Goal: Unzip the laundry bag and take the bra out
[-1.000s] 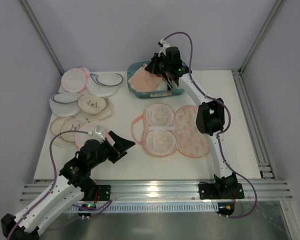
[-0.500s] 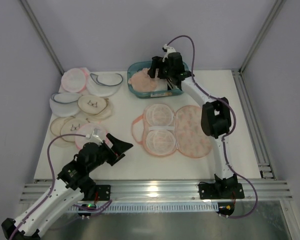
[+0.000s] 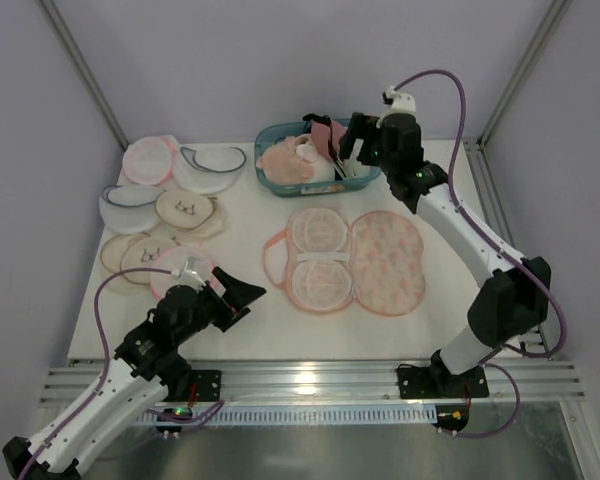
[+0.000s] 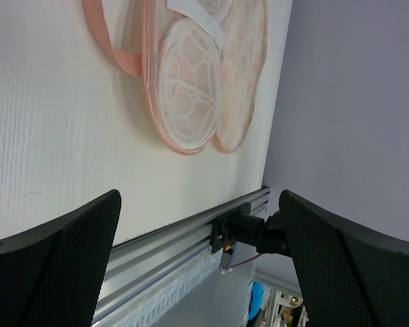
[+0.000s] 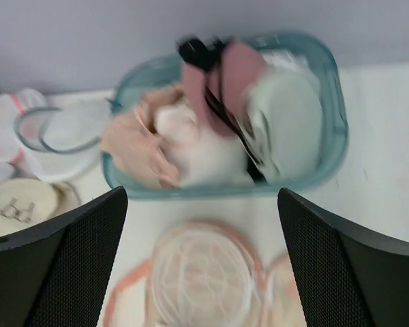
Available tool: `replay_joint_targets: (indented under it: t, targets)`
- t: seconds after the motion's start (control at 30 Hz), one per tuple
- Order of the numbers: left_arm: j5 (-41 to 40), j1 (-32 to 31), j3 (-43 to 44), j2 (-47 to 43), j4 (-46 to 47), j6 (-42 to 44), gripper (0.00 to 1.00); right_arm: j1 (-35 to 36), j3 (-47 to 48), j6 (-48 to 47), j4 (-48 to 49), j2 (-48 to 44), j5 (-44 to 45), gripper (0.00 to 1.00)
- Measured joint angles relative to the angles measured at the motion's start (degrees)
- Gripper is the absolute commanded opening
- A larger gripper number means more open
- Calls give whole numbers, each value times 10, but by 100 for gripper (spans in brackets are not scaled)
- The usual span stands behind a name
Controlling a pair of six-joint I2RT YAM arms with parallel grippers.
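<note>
We are holding our left gripper (image 3: 248, 298) wide open and empty at seven o'clock on the table. The bra (image 3: 281, 164) is lying in the teal basket (image 3: 310, 190) at twelve o'clock. The laundry bag (image 3: 385, 262) is lying open at its six o'clock. Our right gripper (image 3: 348, 153) is hovering over the basket, jaws wide, gripping nothing.

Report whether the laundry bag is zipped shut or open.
Open. The laundry bag lies unfolded flat on the table, its white mesh inner half showing beside the patterned half.
</note>
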Motion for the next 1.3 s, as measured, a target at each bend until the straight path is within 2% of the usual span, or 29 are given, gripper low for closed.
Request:
replay_joint_targets:
  t: [0.1, 0.23, 0.3, 0.4, 0.63, 0.87, 0.93, 1.03, 1.07, 1.3]
  targets:
    - [0, 0, 0, 0, 0, 0, 99, 0, -166, 44, -16, -94, 57, 89]
    - [0, 0, 0, 3, 1, 1, 100, -3, -360, 118, -65, -165, 101, 83]
    - [0, 0, 0, 8, 1, 2, 99, -3, -434, 150, -85, -192, 114, 78]
    - [0, 0, 0, 16, 1, 4, 100, -3, -503, 191, -126, -232, 148, 76]
    - [1, 0, 0, 21, 1, 3, 99, -39, -532, 234, -139, -250, 210, 74]
    - [3, 0, 0, 8, 0, 0, 99, -77, -591, 247, -126, -228, 205, 63]
    - [3, 0, 0, 8, 0, 0, 99, -78, -592, 249, -125, -226, 205, 53]
    - [3, 0, 0, 9, 1, -1, 99, -80, -592, 252, -115, -226, 202, 22]
    - [3, 0, 0, 9, 1, -1, 99, -81, -592, 252, -112, -226, 201, 6]
    - [3, 0, 0, 10, 1, 0, 99, -87, -592, 256, -103, -217, 195, 4]
